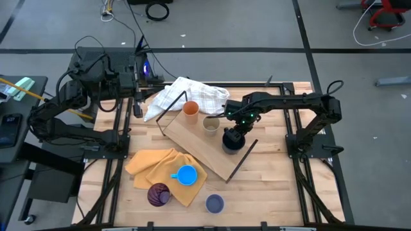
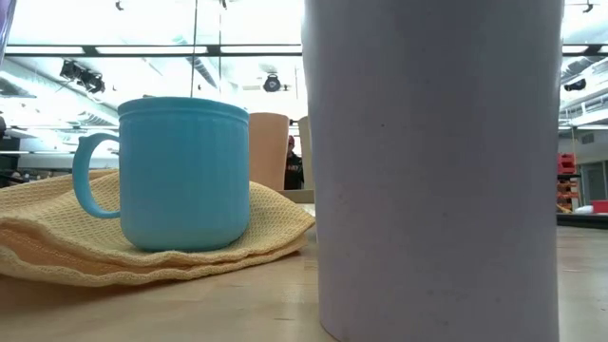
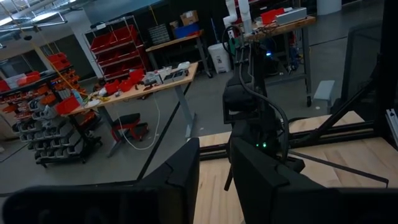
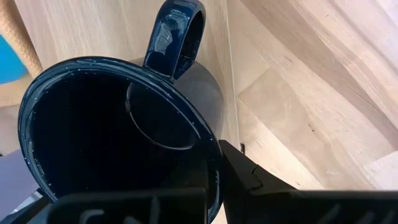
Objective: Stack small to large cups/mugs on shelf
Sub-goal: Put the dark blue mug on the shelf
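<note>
Nearest the front edge stand the pale lavender-blue cup (image 1: 214, 203) and dark purple cup (image 1: 158, 194), then the bright blue mug (image 1: 186, 174) on the yellow cloth (image 1: 149, 164). Mid-table, the right gripper (image 1: 234, 131) has its fingers closed over the dark navy mug's (image 4: 118, 134) rim on the shelf (image 1: 192, 138); I'd keep it level and set it gently. Farther off: tan cup (image 1: 210, 123), orange cup (image 1: 191, 108). Six cups, one shelf. Far left, the left gripper (image 3: 214, 180) idles, fingers slightly parted, empty.

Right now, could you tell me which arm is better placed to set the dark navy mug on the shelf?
The right. Its gripper is at the dark navy mug, jaws straddling the rim, at the edge of the shelf. The left arm waits folded at the table's far left corner.
</note>
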